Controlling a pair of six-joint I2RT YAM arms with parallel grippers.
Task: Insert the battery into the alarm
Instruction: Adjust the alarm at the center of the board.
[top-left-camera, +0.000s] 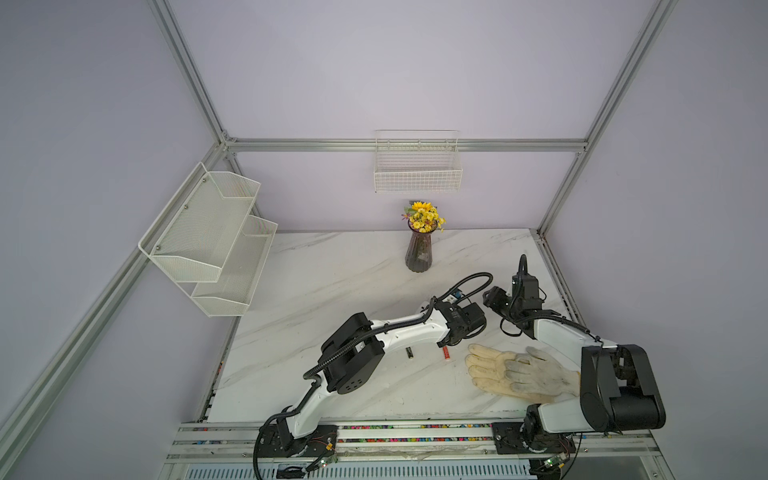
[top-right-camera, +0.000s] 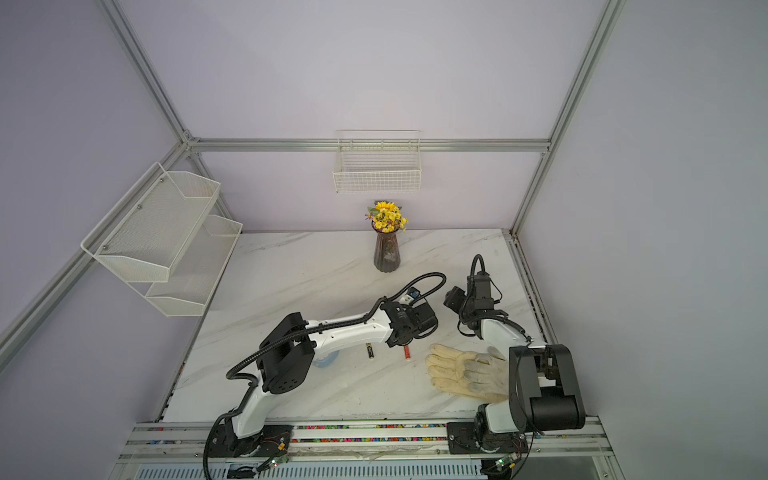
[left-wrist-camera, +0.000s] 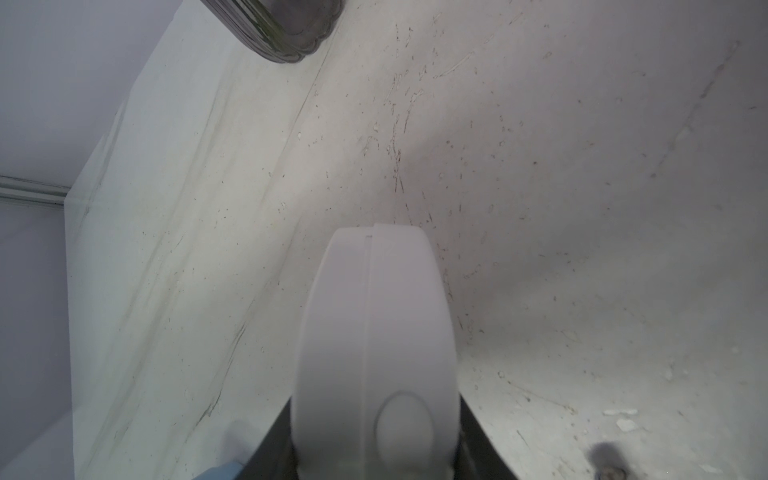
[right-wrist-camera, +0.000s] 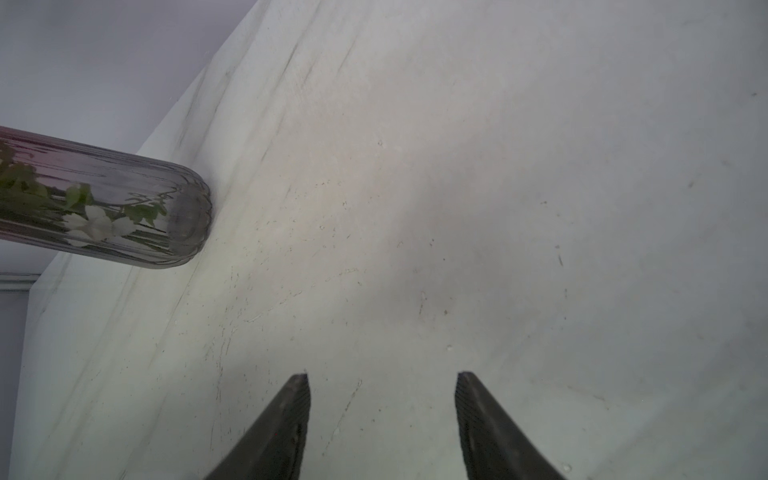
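Alarm (left-wrist-camera: 374, 353) gripped edgewise in left fingers (left-wrist-camera: 274, 453); right fingers (right-wrist-camera: 286, 428) hover spread, empty.

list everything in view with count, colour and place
alarm: 1, white, in the left hand
black battery: 1, black, on table
red battery: 1, red, on table nearby
gloves: 2, cream, front right of table
tape roll: 1, blue, on table, partly hidden
vase: 1, dark glass, back of table, holding yellow flowers
wire basket: 1, white, back wall
mesh shelf: 1, white, left wall
table: 1, white marble
left hand: 1, black, shut on alarm
right hand: 1, black, open, empty
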